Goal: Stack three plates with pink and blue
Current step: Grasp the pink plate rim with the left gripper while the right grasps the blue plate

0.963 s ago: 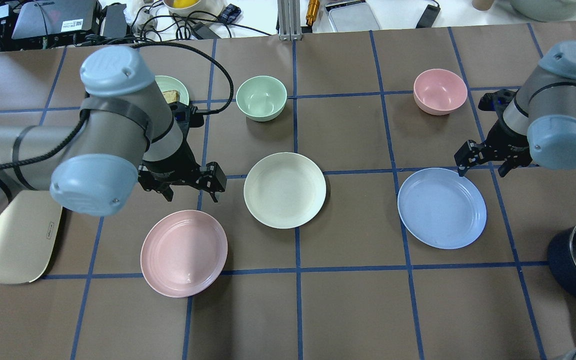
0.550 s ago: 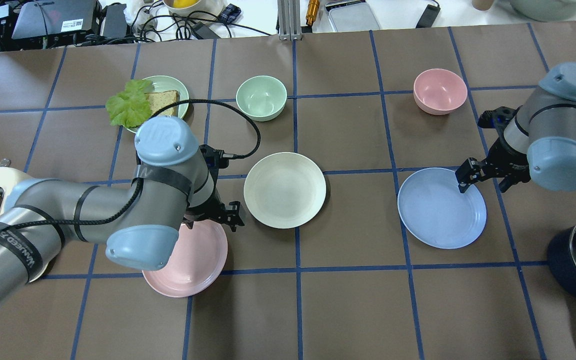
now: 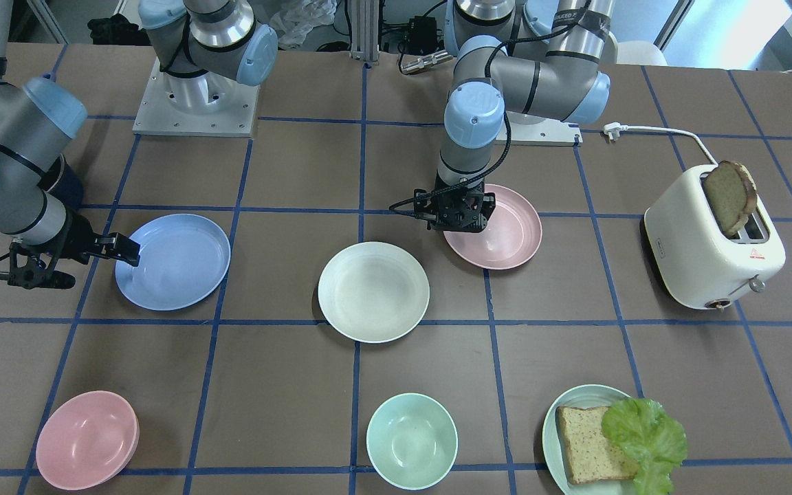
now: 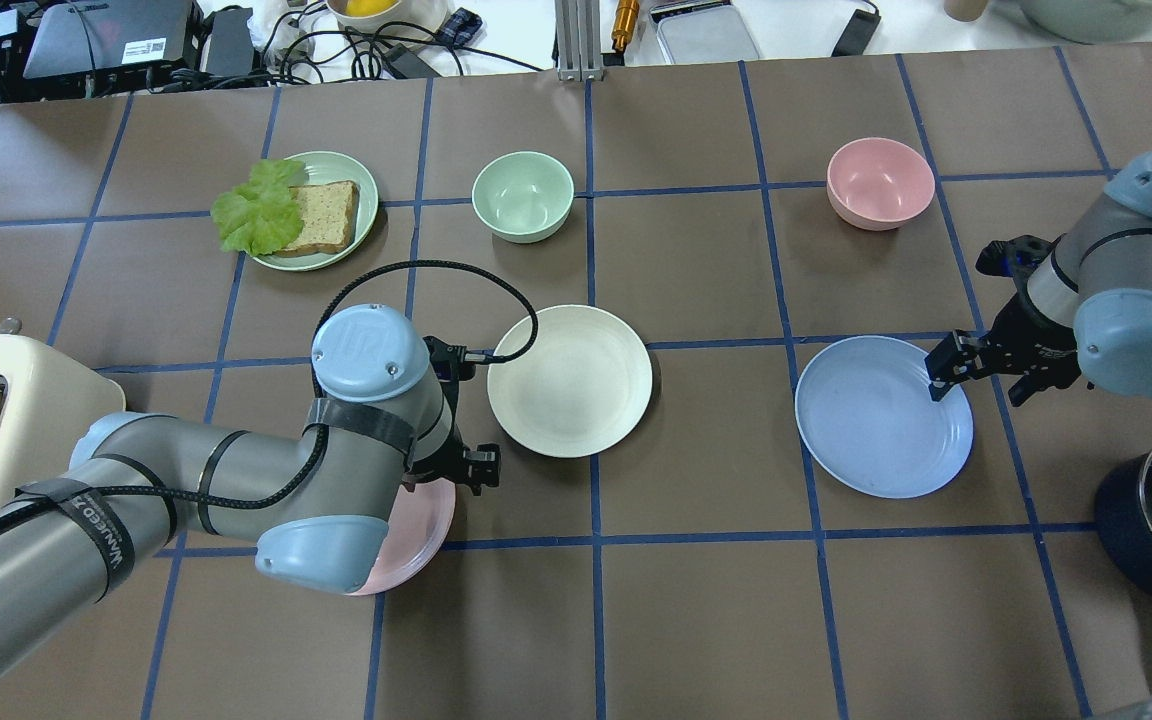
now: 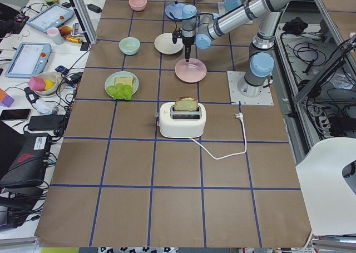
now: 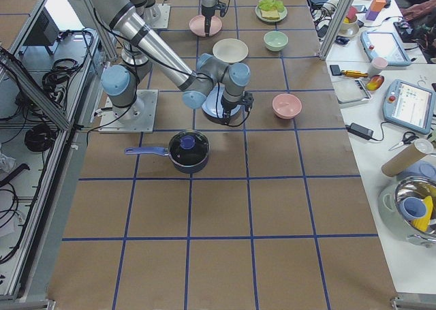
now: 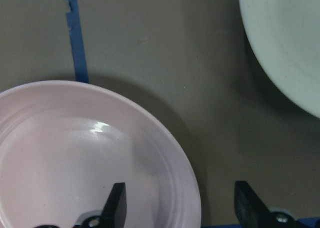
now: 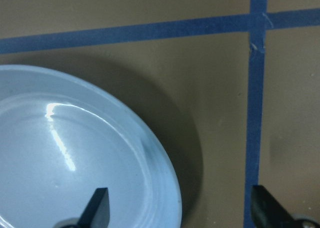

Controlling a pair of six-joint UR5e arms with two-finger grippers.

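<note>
The left gripper (image 7: 180, 187) is open astride the pink plate (image 3: 514, 230) rim, the right gripper (image 8: 179, 190) open astride the blue plate (image 3: 177, 265) rim. The cream plate (image 3: 373, 292) lies between them. The green plate (image 3: 551, 427) holds bread (image 3: 585, 445) and lettuce (image 3: 647, 434).

Overhead, front-facing: aimed down from opposite table (image 4: 696, 600) sides; cream plate (image 4: 569, 380) shared. Side views: far, along table. Wrist cams: close, pointed down past fingertips (image 7: 116, 205).
</note>
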